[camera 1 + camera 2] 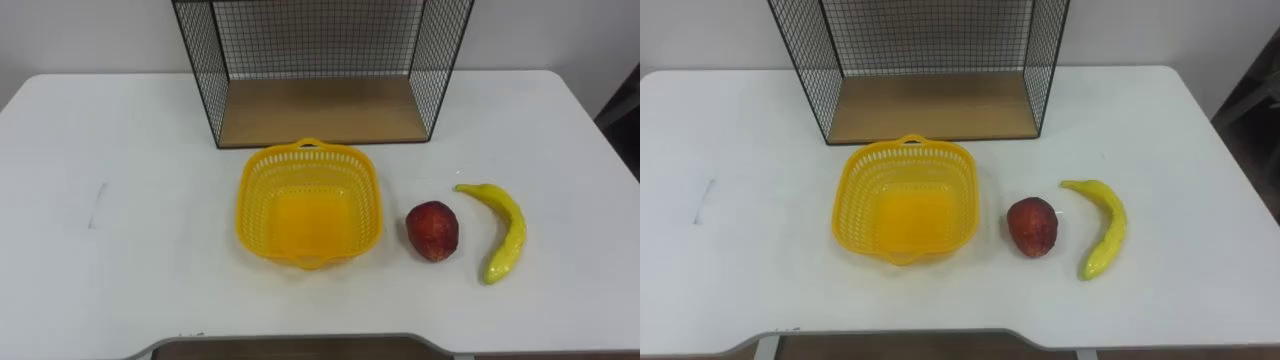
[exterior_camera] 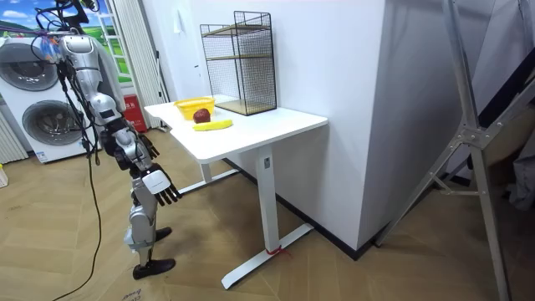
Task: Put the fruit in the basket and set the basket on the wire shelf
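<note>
just right of the yellow basket (image 1: 248, 205) — red fruit (image 1: 432, 231), then banana (image 1: 505, 232)

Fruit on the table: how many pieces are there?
2. A red fruit lies just right of the yellow basket, apart from it; a banana lies right of that. The basket holds none.

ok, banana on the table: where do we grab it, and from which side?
Grip the banana at its thick middle, from straight above, fingers across its width. It lies flat on the table, long axis running near to far, both long sides free; the red fruit lies apart on its left. The ends taper, so less to hold. Right hand is likely the nearer one.
</note>
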Motion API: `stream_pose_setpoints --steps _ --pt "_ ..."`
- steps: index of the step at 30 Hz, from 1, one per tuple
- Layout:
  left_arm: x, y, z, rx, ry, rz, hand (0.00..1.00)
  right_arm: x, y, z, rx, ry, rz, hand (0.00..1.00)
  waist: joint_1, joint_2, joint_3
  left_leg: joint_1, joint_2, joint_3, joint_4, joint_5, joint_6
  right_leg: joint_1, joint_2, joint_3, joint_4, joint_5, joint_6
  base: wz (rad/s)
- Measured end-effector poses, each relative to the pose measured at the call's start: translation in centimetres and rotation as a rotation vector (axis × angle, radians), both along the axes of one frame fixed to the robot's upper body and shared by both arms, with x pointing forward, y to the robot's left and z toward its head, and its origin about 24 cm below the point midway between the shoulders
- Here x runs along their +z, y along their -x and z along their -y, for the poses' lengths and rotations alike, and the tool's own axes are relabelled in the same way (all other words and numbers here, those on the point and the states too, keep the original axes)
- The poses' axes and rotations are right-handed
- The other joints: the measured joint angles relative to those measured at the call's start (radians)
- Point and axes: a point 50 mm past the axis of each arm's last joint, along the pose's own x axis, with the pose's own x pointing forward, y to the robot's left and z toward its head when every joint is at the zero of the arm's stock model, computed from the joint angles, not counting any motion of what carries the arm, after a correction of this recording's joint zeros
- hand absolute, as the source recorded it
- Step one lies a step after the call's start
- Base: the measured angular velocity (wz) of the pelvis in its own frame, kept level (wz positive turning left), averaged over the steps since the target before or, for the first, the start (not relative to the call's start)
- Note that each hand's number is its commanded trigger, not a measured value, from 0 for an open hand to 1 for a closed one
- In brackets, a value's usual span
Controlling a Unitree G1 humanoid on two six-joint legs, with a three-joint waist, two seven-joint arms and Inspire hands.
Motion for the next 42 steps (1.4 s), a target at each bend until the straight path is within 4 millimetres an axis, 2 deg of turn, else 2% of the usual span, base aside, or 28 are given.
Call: stream_pose_setpoints --steps 12,19,22,25,30,32,35,38,42 --pt "0.0 0.1 -0.1 0.004 -0.013 -0.002 0.0 0.0 0.0 0.1 -0.009 0.033 -0.002 0.0 0.001 0.002 0.0014 0.008 0.0 0.0 -0.001 0.0 0.0 0.003 0.0 0.002 0.003 0.0 0.0 0.0" --pt "0.1 1.1 -0.7 0.031 -0.07 -0.018 0.0 -0.1 0.9 0.2 -0.177 0.019 -0.009 0.0 0.002 -0.008 0.0021 0.013 0.0 0.001 -0.004 0.0 0.0 0.005 0.0 0.008 0.002 0.0 0.0 -0.02" --pt "0.0 1.6 -0.9 0.051 -0.073 -0.025 0.0 -0.1 1.6 0.6 -0.335 0.013 -0.01 0.0 -0.002 -0.011 0.004 0.014 0.0 0.007 -0.004 0.0 0.0 0.005 -0.001 0.009 0.002 0.0 0.0 0.0" --pt "0.1 2.5 -1.3 0.087 -0.08 -0.036 0.0 0.0 2.6 1.3 -0.654 -0.018 0.034 0.0 -0.009 -0.013 0.0053 0.016 0.0 0.007 -0.004 0.0 0.0 0.01 0.0 0.009 0.001 -0.001 0.001 0.0" --pt "0.2 5.0 -1.7 0.131 -0.112 -0.091 0.0 0.3 4.0 2.6 -1.152 -0.033 0.105 0.0 -0.047 -0.01 0.0055 0.018 0.0 0.01 -0.001 -0.003 0.003 0.016 -0.002 0.009 0.001 -0.003 0.002 0.01" --pt "0.3 5.9 -2.2 0.164 -0.144 -0.112 0.0 0.6 4.3 3.5 -1.439 -0.041 0.169 0.0 -0.063 -0.01 0.0051 0.02 0.0 0.011 0.0 -0.003 0.003 0.013 -0.002 0.01 0.002 -0.003 0.002 0.0" --pt "0.6 6.8 -3.0 0.187 -0.189 -0.135 0.0 1.1 4.6 5.0 -1.676 -0.007 0.225 0.0 -0.083 -0.013 0.0038 0.018 0.0 0.013 0.004 -0.004 0.004 0.011 -0.004 0.011 0.004 -0.007 0.003 -0.02" --pt "0.9 6.7 -3.7 0.167 -0.216 -0.134 0.0 2.0 3.6 6.8 -1.814 0.024 0.288 0.0 -0.11 -0.02 0.0006 0.01 -0.001 0.016 0.016 -0.007 0.006 -0.001 -0.007 0.016 0.023 -0.011 0.004 -0.02" --pt "1.1 6.3 -4.3 0.146 -0.247 -0.135 0.0 3.9 1.4 9.3 -1.878 0.082 0.368 0.0 -0.12 -0.021 -0.0004 0.013 -0.001 0.023 0.011 -0.006 0.006 -0.004 -0.008 0.028 0.026 -0.012 0.005 -0.08"
